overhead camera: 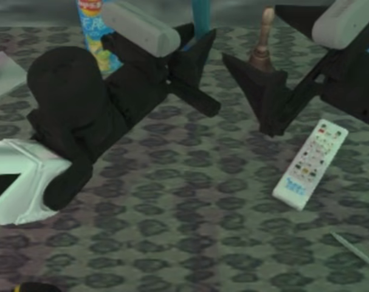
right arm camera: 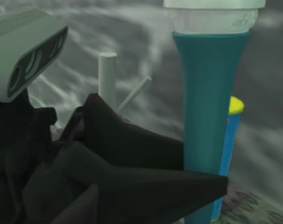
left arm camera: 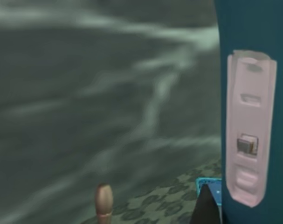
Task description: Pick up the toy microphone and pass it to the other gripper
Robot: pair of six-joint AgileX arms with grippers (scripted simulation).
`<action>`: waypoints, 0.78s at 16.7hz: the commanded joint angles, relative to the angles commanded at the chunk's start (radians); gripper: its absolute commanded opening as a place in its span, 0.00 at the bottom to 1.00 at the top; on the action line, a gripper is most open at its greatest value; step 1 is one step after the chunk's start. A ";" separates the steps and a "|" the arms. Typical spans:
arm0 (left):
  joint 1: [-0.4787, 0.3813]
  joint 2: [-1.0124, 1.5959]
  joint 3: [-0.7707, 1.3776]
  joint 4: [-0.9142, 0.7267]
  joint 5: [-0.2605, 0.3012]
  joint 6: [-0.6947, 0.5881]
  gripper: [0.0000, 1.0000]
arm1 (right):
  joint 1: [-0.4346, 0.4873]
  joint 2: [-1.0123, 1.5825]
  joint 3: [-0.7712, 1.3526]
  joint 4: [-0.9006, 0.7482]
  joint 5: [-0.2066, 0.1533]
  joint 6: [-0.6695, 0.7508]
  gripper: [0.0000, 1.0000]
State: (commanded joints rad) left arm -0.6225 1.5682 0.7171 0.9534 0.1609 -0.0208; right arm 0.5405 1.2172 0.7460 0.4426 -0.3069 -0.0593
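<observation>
Teal microphone [right arm camera: 209,107], white switch strip [left arm camera: 250,128]; tablecloth [overhead camera: 190,243] seemingly leopard-spotted.

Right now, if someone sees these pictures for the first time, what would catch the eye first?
First the toy microphone, held upright off the table in the left gripper near the top view's upper middle, its white head up. Next the right gripper, open and close beside it, not yet touching it. Then the white remote lying flat at the table's right side, and a brown wooden-handled bell behind the right gripper.
</observation>
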 joint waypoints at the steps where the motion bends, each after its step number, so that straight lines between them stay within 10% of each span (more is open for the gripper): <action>1: 0.000 0.000 0.000 0.000 0.000 0.000 0.00 | 0.000 0.000 0.000 0.000 0.000 0.000 1.00; 13: 0.000 0.000 0.000 0.000 0.000 0.000 0.00 | 0.081 0.376 0.298 0.075 0.087 0.003 1.00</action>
State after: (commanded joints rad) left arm -0.6225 1.5682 0.7171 0.9534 0.1609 -0.0208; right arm 0.6217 1.5935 1.0440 0.5179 -0.2198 -0.0558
